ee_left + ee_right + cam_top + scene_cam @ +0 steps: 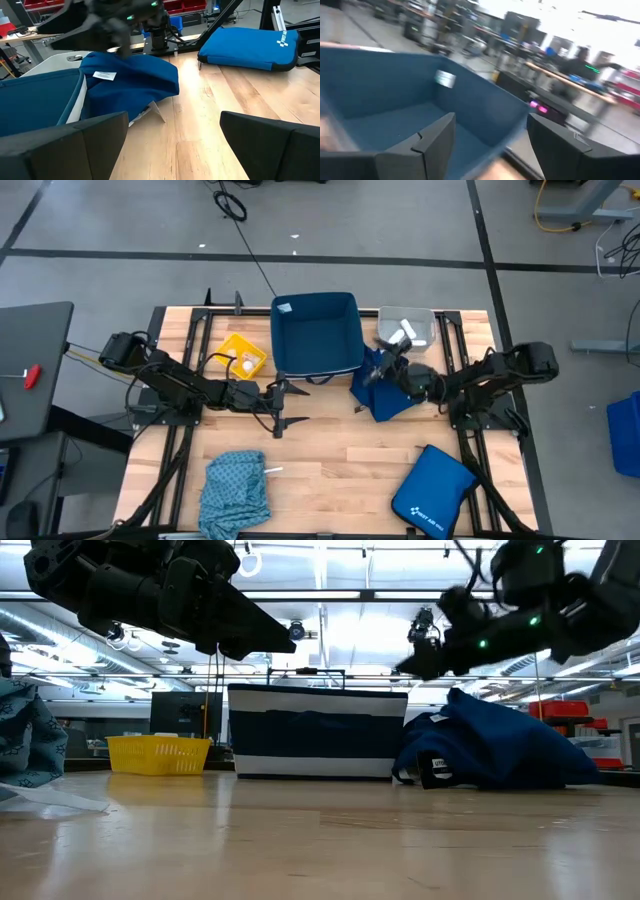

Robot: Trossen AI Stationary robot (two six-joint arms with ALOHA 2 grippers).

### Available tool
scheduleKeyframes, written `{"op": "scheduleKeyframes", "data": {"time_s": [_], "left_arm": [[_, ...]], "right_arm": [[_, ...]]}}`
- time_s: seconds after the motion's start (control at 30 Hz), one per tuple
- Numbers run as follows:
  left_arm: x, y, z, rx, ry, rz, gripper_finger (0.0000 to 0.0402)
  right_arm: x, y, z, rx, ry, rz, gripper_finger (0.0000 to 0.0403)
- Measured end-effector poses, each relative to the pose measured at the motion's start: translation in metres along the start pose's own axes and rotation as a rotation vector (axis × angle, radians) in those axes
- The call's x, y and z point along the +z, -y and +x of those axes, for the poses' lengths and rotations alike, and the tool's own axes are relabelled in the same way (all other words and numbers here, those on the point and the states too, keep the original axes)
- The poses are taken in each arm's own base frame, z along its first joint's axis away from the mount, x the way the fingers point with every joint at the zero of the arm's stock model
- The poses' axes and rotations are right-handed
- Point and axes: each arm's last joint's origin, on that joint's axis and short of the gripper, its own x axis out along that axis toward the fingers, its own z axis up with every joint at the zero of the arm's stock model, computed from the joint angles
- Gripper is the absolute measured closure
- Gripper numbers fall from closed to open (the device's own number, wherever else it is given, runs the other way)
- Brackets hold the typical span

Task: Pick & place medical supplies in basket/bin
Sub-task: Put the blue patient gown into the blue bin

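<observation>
A dark blue cloth [388,402] lies bunched on the table, right of the large navy bin [315,335]. My right gripper [380,372] hovers open above the cloth's far edge, clear of it in the low view [412,665], and faces the navy bin's inside [395,100]. My left gripper [281,406] stands open in front of the bin's near left corner with nothing between its fingers [172,120]. A teal patterned cloth [235,485] lies crumpled near the front left, with a small white packet [272,471] beside it.
A small yellow basket [232,345] stands left of the navy bin. A pale grey tub [427,320] holding white packets [400,335] stands right of it. A flat royal-blue zip pouch [432,492] lies at the front right. Bare wood stretches between the two cloths.
</observation>
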Motion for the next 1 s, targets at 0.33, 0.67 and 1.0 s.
{"op": "scheduleKeyframes", "data": {"time_s": [0.33,0.67,1.0], "left_arm": [[0.0,0.0,0.0,0.0,0.0,-0.007,0.0083],[0.0,0.0,0.0,0.0,0.0,-0.01,0.0083],[0.0,0.0,0.0,0.0,0.0,-0.012,0.0083]], "right_arm": [[0.017,-0.057,-0.048,0.274,-0.053,0.041,0.0147],[0.047,-0.091,-0.088,0.386,-0.287,-0.272,0.0147],[0.082,-0.081,-0.124,0.572,-0.627,-0.346,0.0146]]}}
